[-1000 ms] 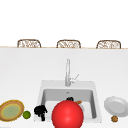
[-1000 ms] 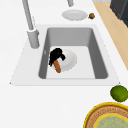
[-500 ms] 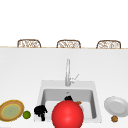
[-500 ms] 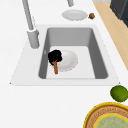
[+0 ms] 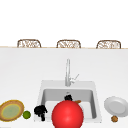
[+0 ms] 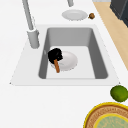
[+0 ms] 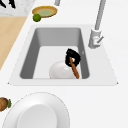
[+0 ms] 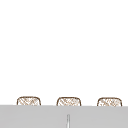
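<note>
Right hand holding a brown stick over the white plate in the sink
At centre frame its fingers are curled round the stick. Over the last second it has edged slightly toward the tap side, its stick end over the plate. Left hand hangs by the sink's lower-left rim; no writing is readable

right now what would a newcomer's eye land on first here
A big red ball fills the front view's foreground, before the sink. In the basin, the right hand grips a brown stick over a white plate. The left hand hangs at the sink's left edge, beside a lime.
</note>
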You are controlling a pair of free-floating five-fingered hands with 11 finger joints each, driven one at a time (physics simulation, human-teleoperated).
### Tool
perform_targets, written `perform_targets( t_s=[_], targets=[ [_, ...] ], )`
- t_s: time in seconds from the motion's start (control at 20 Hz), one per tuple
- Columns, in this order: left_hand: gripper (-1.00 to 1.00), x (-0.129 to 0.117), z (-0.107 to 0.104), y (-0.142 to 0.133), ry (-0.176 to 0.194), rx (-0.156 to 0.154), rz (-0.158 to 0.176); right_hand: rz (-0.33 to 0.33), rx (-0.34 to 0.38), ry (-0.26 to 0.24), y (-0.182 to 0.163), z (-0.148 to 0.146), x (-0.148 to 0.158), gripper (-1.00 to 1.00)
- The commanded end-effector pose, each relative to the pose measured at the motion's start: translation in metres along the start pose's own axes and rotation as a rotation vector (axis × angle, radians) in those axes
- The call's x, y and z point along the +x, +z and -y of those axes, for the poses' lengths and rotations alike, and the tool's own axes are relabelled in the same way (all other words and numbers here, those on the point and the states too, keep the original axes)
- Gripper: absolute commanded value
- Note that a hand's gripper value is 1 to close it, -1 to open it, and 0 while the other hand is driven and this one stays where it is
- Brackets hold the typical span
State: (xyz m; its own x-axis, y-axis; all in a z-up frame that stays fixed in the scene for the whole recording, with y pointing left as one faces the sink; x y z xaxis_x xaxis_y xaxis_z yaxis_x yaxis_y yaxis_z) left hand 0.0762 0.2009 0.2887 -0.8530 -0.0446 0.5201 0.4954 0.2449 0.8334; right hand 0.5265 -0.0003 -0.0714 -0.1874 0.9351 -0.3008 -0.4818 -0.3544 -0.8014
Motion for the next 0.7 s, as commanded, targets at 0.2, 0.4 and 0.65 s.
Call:
perform_targets(
  t_s=[0.2,0.4,0.65],
  targets=[
    [0.00,0.000,0.000,0.000,0.000,0.000,0.000,0.014,-0.052,-0.107,0.028,0.017,-0.028,1.00],
    [0.00,0.000,0.000,0.000,0.000,0.000,0.000,0.042,-0.062,-0.143,0.045,0.024,-0.042,1.00],
    [0.00,0.000,0.000,0.000,0.000,0.000,0.000,0.069,-0.073,-0.184,0.068,0.031,-0.059,1.00]
  ],
)
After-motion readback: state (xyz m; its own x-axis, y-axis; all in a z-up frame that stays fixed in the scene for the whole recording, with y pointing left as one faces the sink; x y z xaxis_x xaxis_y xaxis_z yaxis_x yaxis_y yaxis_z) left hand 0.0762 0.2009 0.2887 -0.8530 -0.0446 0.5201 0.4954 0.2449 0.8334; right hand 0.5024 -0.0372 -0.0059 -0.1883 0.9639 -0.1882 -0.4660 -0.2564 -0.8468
